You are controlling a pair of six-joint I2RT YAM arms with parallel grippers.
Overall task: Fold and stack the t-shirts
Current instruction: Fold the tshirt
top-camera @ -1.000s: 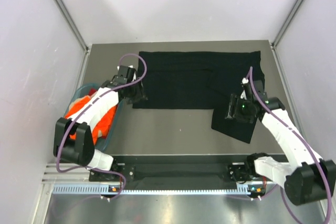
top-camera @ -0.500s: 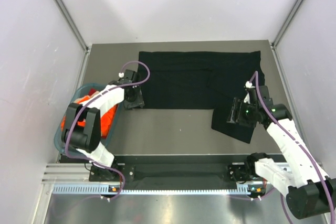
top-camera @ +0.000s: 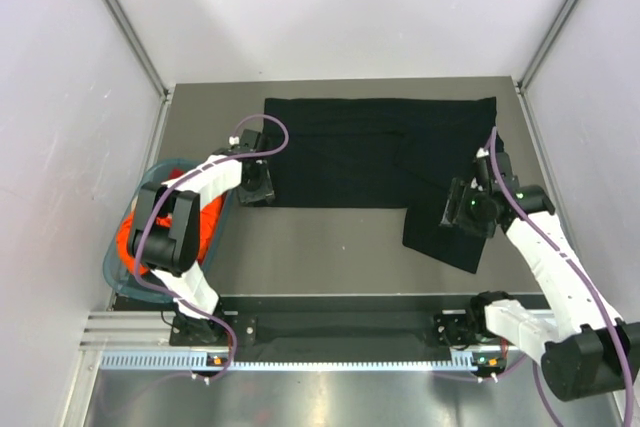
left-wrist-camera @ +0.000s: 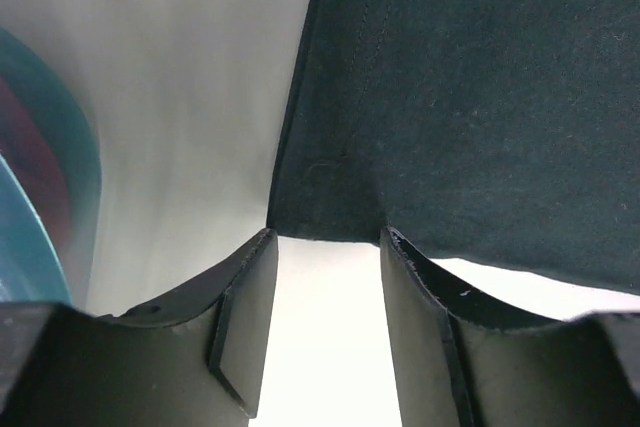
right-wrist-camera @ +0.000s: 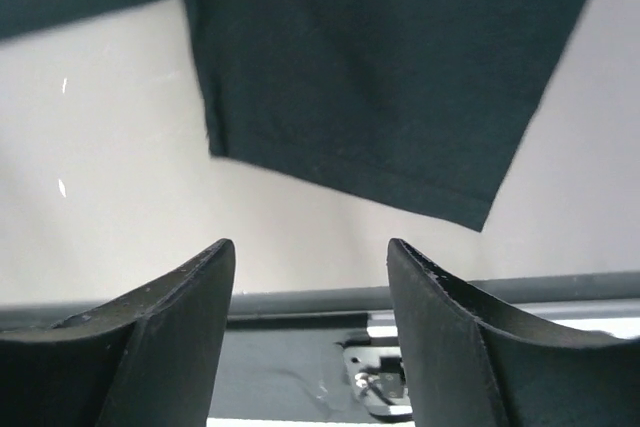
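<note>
Fold being set up: left tool (left-wrist-camera: 327, 239) at the black t-shirt's (top-camera: 370, 147) near-left corner, right tool (right-wrist-camera: 310, 247) over its sleeve, both parted and empty. Next move likely requires pinching the cloth.

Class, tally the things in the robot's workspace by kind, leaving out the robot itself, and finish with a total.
T-shirts: at least 3 (black t-shirt, orange t-shirt, red t-shirt)
Baskets: 1 (teal basket)
Total: at least 4
</note>
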